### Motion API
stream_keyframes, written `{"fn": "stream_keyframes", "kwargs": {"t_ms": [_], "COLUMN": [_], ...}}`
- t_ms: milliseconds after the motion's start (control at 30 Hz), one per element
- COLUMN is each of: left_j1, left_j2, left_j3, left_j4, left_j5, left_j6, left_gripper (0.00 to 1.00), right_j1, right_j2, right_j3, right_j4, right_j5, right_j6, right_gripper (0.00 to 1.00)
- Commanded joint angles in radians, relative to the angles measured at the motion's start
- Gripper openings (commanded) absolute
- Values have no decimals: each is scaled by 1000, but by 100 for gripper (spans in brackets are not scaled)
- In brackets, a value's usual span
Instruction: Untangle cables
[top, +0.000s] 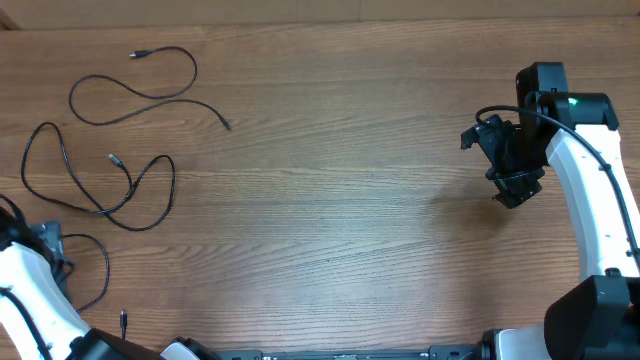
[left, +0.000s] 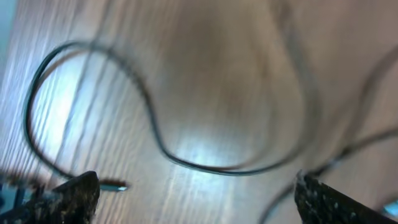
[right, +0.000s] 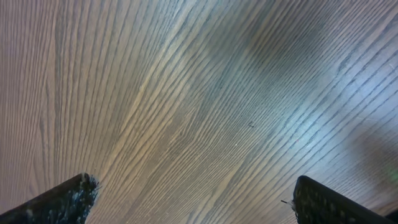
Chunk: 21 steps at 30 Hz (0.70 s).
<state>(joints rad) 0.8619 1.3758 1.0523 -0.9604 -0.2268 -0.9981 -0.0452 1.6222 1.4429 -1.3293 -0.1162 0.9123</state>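
Wood grain fills nearly everything I can see: a brown table (top: 330, 200) with long streaks and patches of glare from the lights. No room shows past it apart from a pale strip along the far edge in the overhead view.

All three cables (top: 100, 190) lie on the left part of the table, well apart from the right arm. The upper cable (top: 193, 70) snakes in an open curve with a plug at each end, clear of the others. The middle cable (top: 173, 185) makes a large loop that crosses over itself. The lower cable (top: 106, 265) curves just beside my left arm, and part of it runs under the arm, so I cannot tell whether it meets the middle one.

My left gripper (left: 196, 186) has its fingers spread wide and holds nothing. Its wrist picture is blurred, but it shows a thin black cord (left: 205, 167) curving across the wood below and a small plug (left: 115, 185) near the left finger. From overhead that gripper is mostly hidden by its own arm.

My right gripper (right: 194, 186) is likewise spread wide and holds nothing, above bare wood. From overhead it (top: 515, 190) hangs over the right side of the table.
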Motion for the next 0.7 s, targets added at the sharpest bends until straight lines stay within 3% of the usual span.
{"fn": "stream_keyframes", "kwargs": {"t_ms": [0, 267, 400, 667], "left_j1": [3, 3, 4, 13], "left_j2": [22, 73, 122, 230], "left_j3": [-96, -237, -254, -254], "left_j4": [32, 213, 294, 295], "left_j5": [-39, -32, -11, -9], "left_j6": [-151, -138, -30, -112], "left_gripper": [100, 100, 100, 100], "right_j1": [-3, -3, -3, -3], "right_j2": [-9, -9, -9, -9], "right_j3": [17, 17, 17, 17], "right_j4": [0, 0, 0, 0], "right_j5": [3, 3, 3, 3], "right_j6": [-4, -4, -4, -5], "right_gripper": [100, 100, 100, 100]}}
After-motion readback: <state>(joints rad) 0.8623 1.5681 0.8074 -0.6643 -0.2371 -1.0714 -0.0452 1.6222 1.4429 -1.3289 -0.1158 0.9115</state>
